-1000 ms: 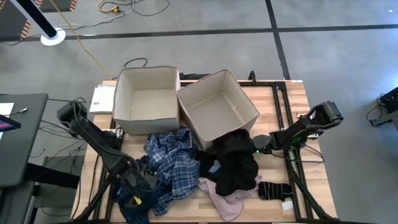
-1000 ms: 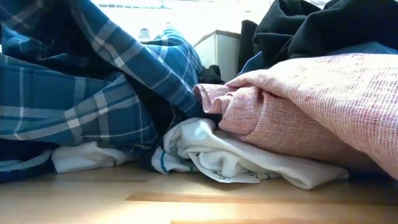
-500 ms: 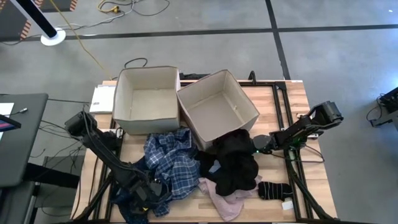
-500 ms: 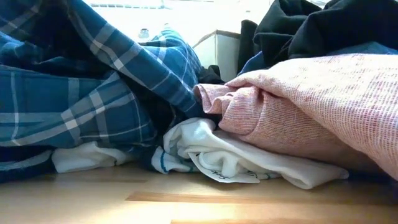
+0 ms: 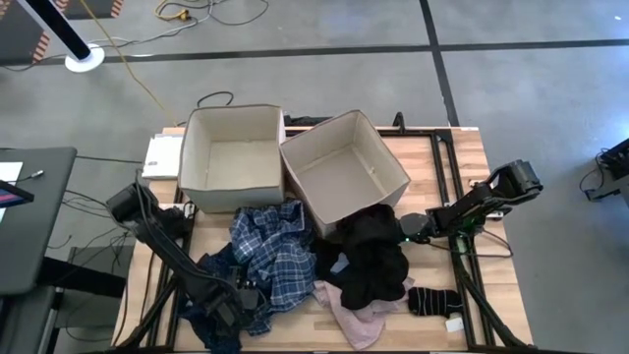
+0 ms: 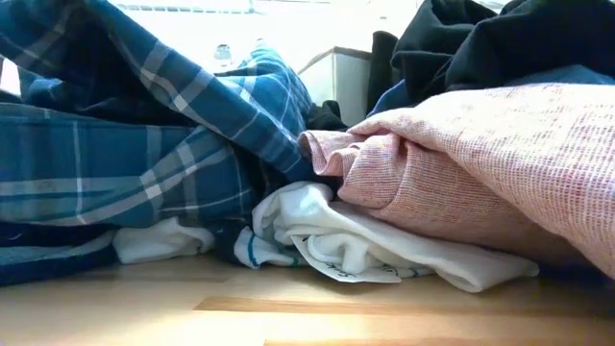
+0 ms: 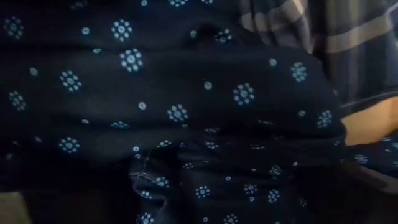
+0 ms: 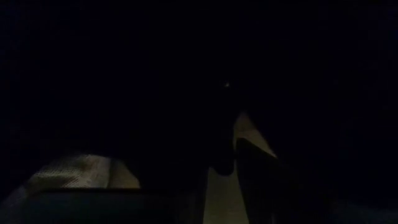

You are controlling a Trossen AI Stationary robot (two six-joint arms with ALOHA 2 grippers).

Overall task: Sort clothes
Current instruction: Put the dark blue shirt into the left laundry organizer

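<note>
A heap of clothes lies on the table's near half. A blue-and-white plaid shirt [image 5: 270, 251] is at the centre left, a dark blue patterned piece [image 5: 201, 295] at the near left, and a large black garment [image 5: 373, 251] in the middle. A pink piece [image 5: 354, 315] lies near the front edge. A black sock [image 5: 432, 300] and a small white piece [image 5: 454, 324] lie at the near right. My left gripper [image 5: 228, 307] is down in the dark blue piece, which fills the left wrist view [image 7: 186, 106]. My right gripper [image 5: 405, 227] is at the black garment's right edge.
Two beige fabric boxes, one on the left [image 5: 234, 196] and one on the right [image 5: 316, 130], stand side by side at the table's far side, just behind the heap. In the low view, white pieces [image 6: 336, 240] lie under the pink cloth [image 6: 480, 163] and the plaid [image 6: 144, 173].
My left gripper has gone down into the dark blue patterned piece. The plaid shirt's near left part and a white piece under it have been dragged along the table. My right arm has kept still.
</note>
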